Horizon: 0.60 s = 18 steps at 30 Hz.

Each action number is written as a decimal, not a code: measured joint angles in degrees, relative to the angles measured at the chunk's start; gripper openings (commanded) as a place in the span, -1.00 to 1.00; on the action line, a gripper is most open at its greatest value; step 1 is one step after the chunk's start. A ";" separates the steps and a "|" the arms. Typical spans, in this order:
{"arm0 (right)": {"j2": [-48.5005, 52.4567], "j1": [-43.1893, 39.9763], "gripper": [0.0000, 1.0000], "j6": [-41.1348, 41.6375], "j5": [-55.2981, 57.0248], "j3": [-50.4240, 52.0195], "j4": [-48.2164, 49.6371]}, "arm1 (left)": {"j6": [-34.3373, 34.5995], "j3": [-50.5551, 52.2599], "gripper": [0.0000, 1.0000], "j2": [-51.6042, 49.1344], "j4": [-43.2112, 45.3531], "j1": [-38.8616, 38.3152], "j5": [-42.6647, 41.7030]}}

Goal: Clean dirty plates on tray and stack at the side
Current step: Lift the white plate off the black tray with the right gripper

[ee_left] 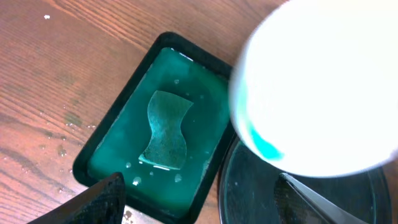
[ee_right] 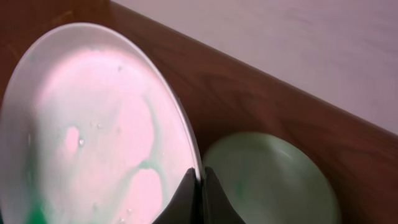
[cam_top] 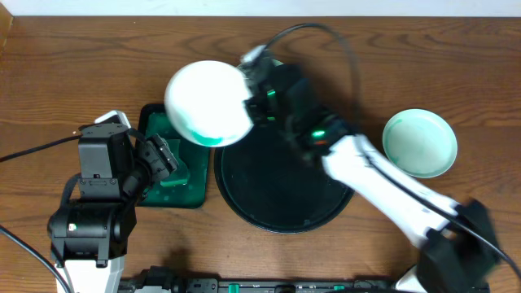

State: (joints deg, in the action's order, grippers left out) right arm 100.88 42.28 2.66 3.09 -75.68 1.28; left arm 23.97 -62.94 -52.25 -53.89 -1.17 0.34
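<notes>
White smeared plate, rim pinched in right claw, over tray edge

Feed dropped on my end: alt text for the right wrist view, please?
The right gripper pinches the rim of a white plate smeared with green. A second, pale green plate lies beyond it.
</notes>
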 measured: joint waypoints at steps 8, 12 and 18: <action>8.46 6.99 -0.98 -10.12 9.73 0.52 14.62 | 0.00 -0.04 0.55 -0.15 -2.82 0.00 -0.02; 8.35 9.42 -0.98 -16.90 14.51 0.50 19.12 | 0.00 -0.04 0.55 -0.28 -2.84 0.00 -0.02; 8.35 11.69 -0.98 -24.11 19.98 0.52 21.84 | 0.00 -0.04 0.55 -0.48 -2.86 0.00 -0.02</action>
State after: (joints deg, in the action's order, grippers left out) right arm 109.23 53.98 -21.45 23.07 -75.16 23.11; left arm 23.97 -62.98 -52.73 -56.75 -1.17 0.32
